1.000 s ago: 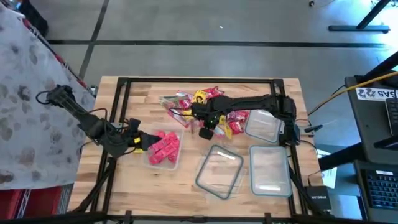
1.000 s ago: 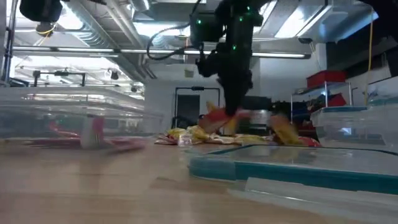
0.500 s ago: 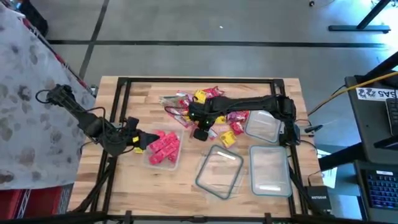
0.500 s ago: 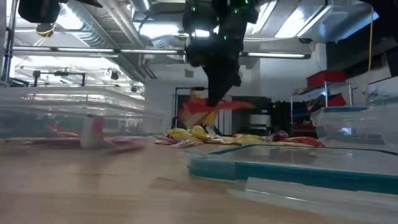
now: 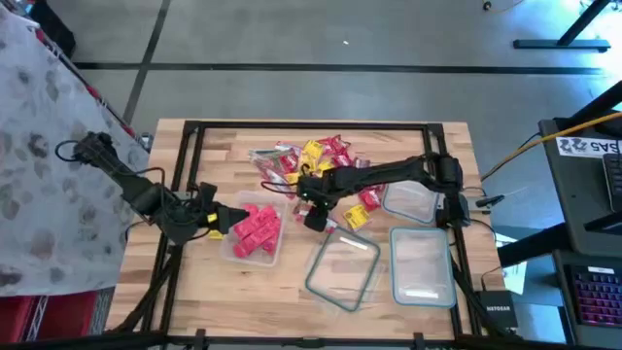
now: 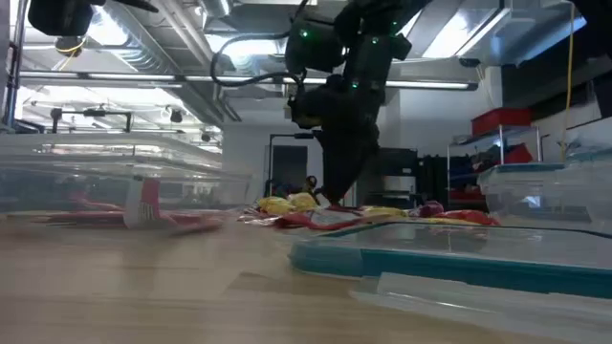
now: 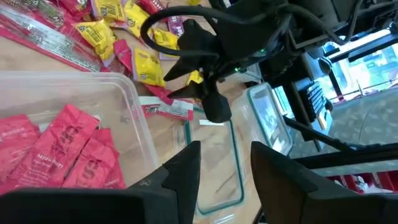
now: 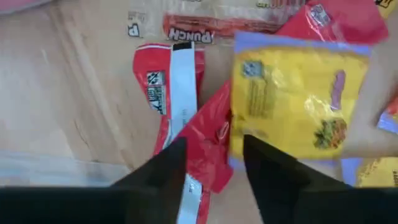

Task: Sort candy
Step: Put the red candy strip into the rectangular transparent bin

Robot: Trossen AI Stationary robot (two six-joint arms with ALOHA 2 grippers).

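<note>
Red and yellow candy, pink packets, light wooden table.

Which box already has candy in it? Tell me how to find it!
Look on the wooden table for the clear plastic boxes. One box sits on the left side, right beside the left gripper. It is the only one holding pink candy packets; the other two boxes have none.

Bright overhead ceiling lights glare; nearby tabletop looks perhaps blurred.
</note>
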